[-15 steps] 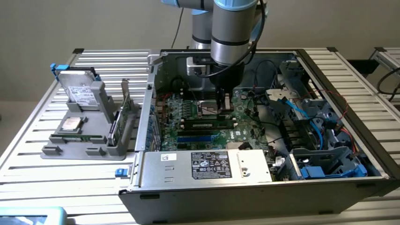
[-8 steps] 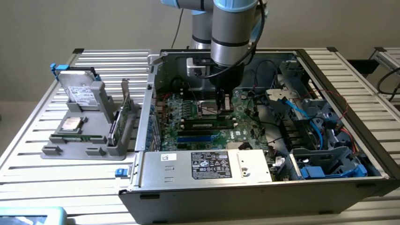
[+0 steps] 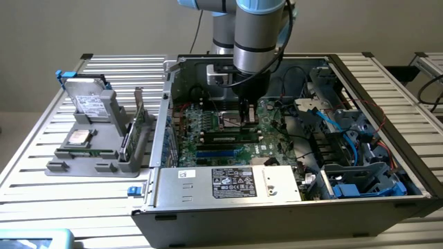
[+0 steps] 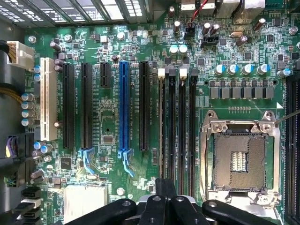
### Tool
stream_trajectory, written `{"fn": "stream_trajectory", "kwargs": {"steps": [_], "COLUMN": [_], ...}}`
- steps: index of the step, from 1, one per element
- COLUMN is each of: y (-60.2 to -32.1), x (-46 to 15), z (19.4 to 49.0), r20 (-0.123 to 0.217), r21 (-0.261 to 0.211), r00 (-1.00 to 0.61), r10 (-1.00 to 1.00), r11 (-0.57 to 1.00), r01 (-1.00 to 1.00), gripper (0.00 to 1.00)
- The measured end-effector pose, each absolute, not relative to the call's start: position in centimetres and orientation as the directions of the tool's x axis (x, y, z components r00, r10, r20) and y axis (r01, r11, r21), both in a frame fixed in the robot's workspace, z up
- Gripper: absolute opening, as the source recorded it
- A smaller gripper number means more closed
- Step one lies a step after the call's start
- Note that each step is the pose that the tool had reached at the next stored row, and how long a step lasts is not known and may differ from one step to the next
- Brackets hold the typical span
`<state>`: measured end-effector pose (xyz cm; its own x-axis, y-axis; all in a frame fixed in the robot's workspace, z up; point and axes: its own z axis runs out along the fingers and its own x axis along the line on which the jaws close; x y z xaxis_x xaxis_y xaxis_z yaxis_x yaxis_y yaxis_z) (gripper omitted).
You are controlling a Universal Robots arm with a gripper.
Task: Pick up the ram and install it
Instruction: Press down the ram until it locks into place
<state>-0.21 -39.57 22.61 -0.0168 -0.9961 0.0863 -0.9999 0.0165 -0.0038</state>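
The fingers [image 4: 165,199] are shut, hovering over the motherboard's memory slots [image 4: 177,126]. A ram [image 3: 230,138] sits seated nearby. Pressing evenly, straight down, seems wise.

Two rams [image 3: 232,138], one motherboard [image 4: 140,117].

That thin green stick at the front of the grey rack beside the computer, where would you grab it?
Grip the stick by its upper long edge, near mid-length, coming straight down and pinching its two flat faces. It seems to stand on edge in the rack's front groove, so only the top is free. A centred hold should keep it level.
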Motion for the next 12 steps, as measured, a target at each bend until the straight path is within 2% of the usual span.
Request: {"fn": "stream_trajectory", "kwargs": {"steps": [12], "y": [-39.6], "x": [-2.0], "z": [23.4], "r20": [0.086], "r21": [-0.004], "r00": [-0.017], "r10": [-0.996], "r11": [0.017], "r01": [-1.0], "gripper": [0.11]}}
